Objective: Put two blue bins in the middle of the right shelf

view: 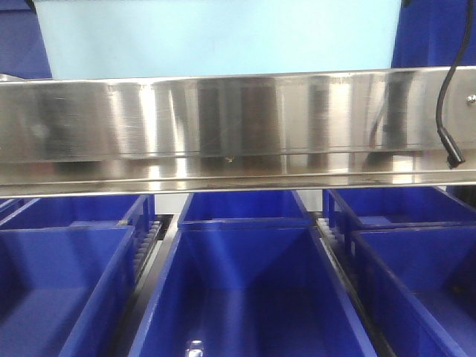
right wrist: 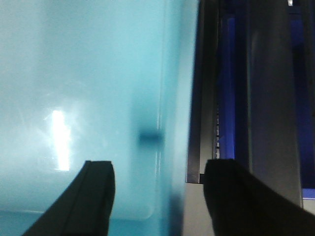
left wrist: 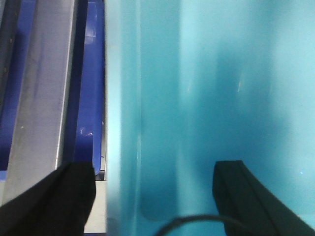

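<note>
Matte black wedge-shaped fingers (left wrist: pixel 54 199), thin black cable (left wrist: pixel 189 219).

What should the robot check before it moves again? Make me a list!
1. Left gripper straddles a wall of the light bin: ok, one finger inside, one outside.
2. Right gripper straddles the other wall: ok.
3. Jaws closed on the walls: not ok, both are wide open.
4. Bin above the rail: ok in the front view.
5. Bin's bottom resting on the shelf: cannot tell, the rail hides it.
6. Cable out of the way: not ok, it hangs in front of the rail.
</note>
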Robot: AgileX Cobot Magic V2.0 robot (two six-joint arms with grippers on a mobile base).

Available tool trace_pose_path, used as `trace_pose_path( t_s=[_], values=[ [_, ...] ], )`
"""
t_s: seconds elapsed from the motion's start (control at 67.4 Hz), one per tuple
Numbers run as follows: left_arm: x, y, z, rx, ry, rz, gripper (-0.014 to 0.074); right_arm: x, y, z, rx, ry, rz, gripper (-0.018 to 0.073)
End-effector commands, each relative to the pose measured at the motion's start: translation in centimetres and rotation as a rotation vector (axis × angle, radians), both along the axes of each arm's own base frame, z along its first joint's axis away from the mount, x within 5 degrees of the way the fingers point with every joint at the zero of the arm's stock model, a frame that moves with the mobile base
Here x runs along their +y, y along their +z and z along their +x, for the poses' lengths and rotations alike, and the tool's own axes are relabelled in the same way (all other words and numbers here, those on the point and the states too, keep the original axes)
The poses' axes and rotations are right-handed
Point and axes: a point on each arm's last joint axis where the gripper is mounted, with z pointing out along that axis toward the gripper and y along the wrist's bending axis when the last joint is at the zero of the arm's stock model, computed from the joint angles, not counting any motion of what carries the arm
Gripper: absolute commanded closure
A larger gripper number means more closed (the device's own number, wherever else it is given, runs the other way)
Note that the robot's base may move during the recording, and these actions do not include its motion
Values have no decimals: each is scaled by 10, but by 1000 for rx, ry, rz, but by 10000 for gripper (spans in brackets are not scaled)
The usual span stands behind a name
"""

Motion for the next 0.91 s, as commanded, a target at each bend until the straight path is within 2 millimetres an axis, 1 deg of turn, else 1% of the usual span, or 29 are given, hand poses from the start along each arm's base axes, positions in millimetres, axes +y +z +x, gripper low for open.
trace_pose_path(
  t_s=[0.0, 0.134, 0.193, 0.267, 0.341, 0.416, 0.43, 0.46, 0.49, 0.505, 0.534, 0.89],
  values=[
    [2, 3, -1, -7, 9, -13, 197, -1, 5, 0, -23, 1, 1, 263],
    [2, 3, -1, -8, 9, -13, 204, -1, 5, 0, -23, 1, 1, 263],
    [2, 3, -1, -7, 11, -14, 226, -2, 5, 0, -24, 1, 1, 265],
    [2, 3, -1, -7, 11, -14, 281, -2, 5, 0, -24, 1, 1, 304],
    [2, 3, -1, -7, 11, -14, 367, -2, 5, 0, -24, 1, 1, 388],
    [2, 3, -1, -7, 11, -14, 470, -2, 5, 0, -24, 1, 1, 518],
    [2, 3, -1, -7, 11, -14, 505, -2, 5, 0, -24, 1, 1, 566],
    [2, 3, -1, -7, 11, -14, 545, -2, 5, 0, -24, 1, 1, 619],
    [2, 3, -1, -7, 11, -14, 600, -2, 5, 0, -24, 1, 1, 694],
    [2, 3, -1, -7, 11, -14, 644, -2, 5, 0, -24, 1, 1, 724],
    [2, 3, -1, -7, 11, -14, 704, -2, 5, 0, -24, 1, 1, 724],
    [2, 3, -1, -7, 11, -14, 707, 0, 5, -1, -18, 3, 14, 726]
  ],
)
